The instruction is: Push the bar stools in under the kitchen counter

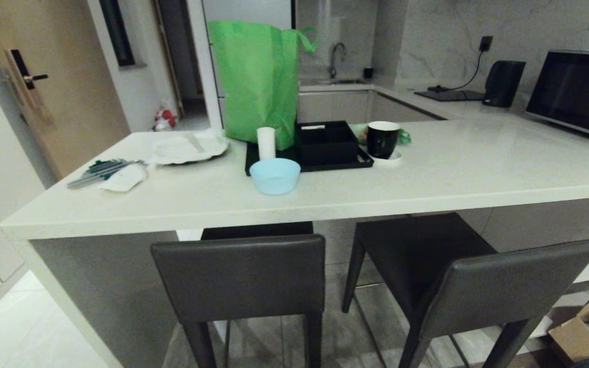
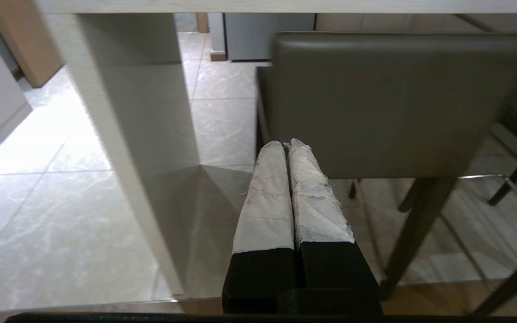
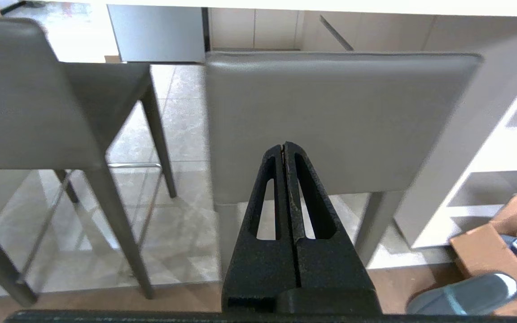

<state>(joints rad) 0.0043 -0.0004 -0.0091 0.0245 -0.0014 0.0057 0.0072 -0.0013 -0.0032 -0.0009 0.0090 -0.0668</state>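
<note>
From the head view we see the long off-white stone-look kitchen surface (image 1: 427, 179) from above, and neither arm shows in it. On it we count one tall green bag (image 1: 258, 76), one black tray (image 1: 307, 156) holding a black box, one white cylinder (image 1: 266, 143), one pale blue bowl (image 1: 274, 176), one black mug (image 1: 382, 139), one white plate (image 1: 187, 148) and a bundle of utensils (image 1: 103, 171). A black microwave (image 1: 575, 92) stands at the far right.

We count two dark grey leather bar stools with low rectangular backrests. The left stool (image 1: 241, 273) stands square to the surface with most of its seat under the edge and its backrest outside it. The right stool (image 1: 478, 286) is turned at an angle, and its seat is largely out in the open.

Only the wrist views show the claws. The left claw (image 2: 289, 144), its fingers (image 2: 267, 197) wrapped in white tape, is pressed fully together and holds nothing; it points at the lower near edge of the left stool's backrest (image 2: 397, 103), beside the grey side panel (image 2: 142, 134). The right claw (image 3: 284, 146), bare black, is likewise fully closed and empty, in front of the right stool's backrest (image 3: 330, 116). That view also shows the white open shelves (image 3: 501, 157), one cardboard box (image 3: 487, 246) and one grey slipper (image 3: 465, 296) on the floor.
</note>
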